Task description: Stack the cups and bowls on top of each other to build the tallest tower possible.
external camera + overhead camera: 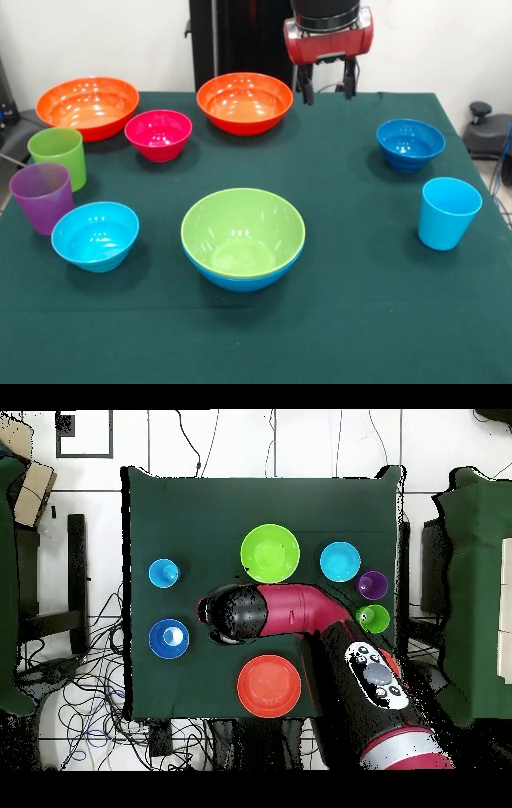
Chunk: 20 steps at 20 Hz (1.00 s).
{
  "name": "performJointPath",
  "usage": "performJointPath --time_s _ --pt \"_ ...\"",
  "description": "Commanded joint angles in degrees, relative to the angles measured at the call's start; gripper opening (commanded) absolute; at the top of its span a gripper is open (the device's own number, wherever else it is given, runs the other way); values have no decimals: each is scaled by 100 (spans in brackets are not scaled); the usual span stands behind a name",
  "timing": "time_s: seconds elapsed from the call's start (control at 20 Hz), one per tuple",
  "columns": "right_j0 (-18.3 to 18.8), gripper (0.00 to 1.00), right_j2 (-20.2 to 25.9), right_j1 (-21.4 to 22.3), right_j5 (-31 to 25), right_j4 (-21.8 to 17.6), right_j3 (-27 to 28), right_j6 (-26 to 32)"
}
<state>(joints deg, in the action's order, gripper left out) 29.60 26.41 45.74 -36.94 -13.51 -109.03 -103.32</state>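
Bowls already nested, the green bowl (243,230) inside a blue one, sit well in front of the released, empty gripper (327,86), which should grasp the orange bowl (244,102) just beside it by its rim.

Three cups are standing on the tabletop (352,304): a lime green cup (58,154) and a purple cup (42,196) at nine o'clock, and a light blue cup (446,212) at three o'clock.

Seven bowls are showing. Four are large: two orange bowls (86,106) (244,102) sitting at eleven and twelve o'clock, and a lime green bowl (242,232) nesting in a blue bowl (240,282) at centre. Three are small: a magenta bowl (158,134), a cyan bowl (95,234), and a dark blue bowl (410,144).

One stack of two is forming.
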Motion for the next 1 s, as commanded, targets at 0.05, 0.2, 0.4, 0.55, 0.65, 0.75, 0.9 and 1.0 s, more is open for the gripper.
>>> performJointPath --time_s 0.05,0.2,0.4,0.55,0.65,0.75,0.9,1.0 --pt "-552 100 -419 -284 907 -259 -381 -1114" --pt "-794 100 -642 -314 1156 -305 -444 -1238" --pt "-686 100 -674 -553 1670 -327 -626 -1046" --pt "-351 100 -510 -443 1756 -260 -943 -794" --pt "-31 100 -334 -323 1640 -186 -1125 -557" --pt "275 100 -201 -211 1570 -170 -1281 -356" --pt "732 100 39 -219 1487 -177 -1410 -93" --pt "979 100 175 -216 1448 -206 -1501 12"
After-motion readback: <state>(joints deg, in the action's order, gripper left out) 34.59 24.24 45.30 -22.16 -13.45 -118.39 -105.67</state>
